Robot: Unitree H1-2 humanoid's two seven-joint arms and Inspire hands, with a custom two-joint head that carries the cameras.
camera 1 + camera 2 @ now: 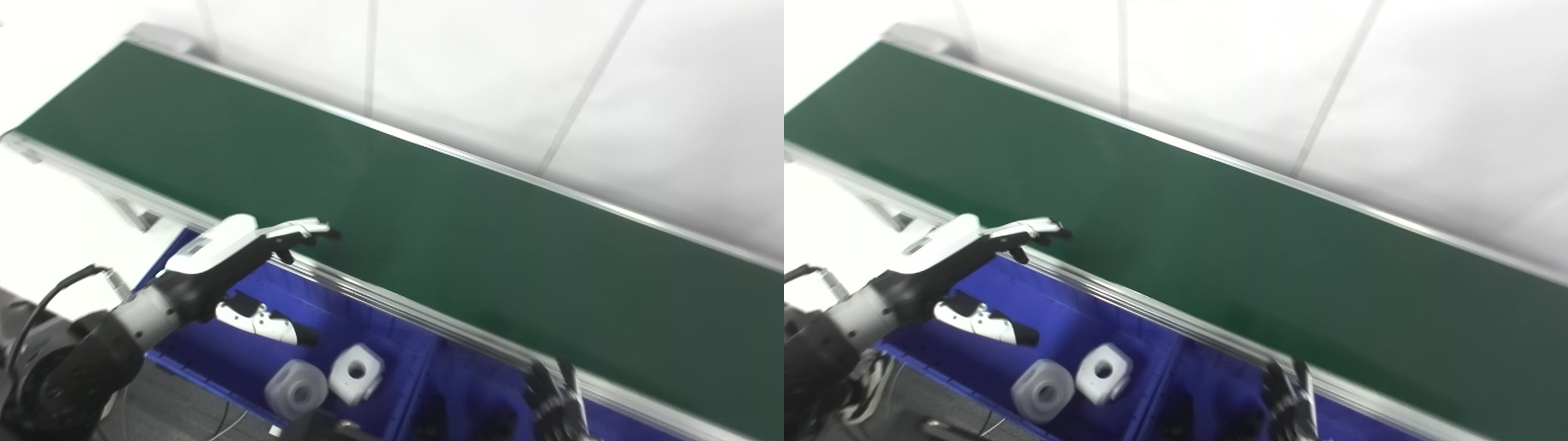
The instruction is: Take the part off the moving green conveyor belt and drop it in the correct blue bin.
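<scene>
The green conveyor belt [429,233] runs diagonally from upper left to lower right, and no part shows on it. My left hand [245,254] hovers over the left blue bin [349,303], open and holding nothing. Its fingertips [318,229] reach just over the belt's near metal rail, with the thumb [269,324] spread below. Two white parts lie in that bin: a rounded translucent one [296,388] and a blocky one with a hole [356,373]. My right hand [551,398] is dark and blurred at the bottom edge, next to the rail; its state is unclear.
A second blue bin [471,373] adjoins the first on the right, with dark shapes inside. The belt's aluminium rail [404,312] separates bins from belt. A white panelled wall [490,79] stands behind the belt. Cables [43,300] trail off my left forearm.
</scene>
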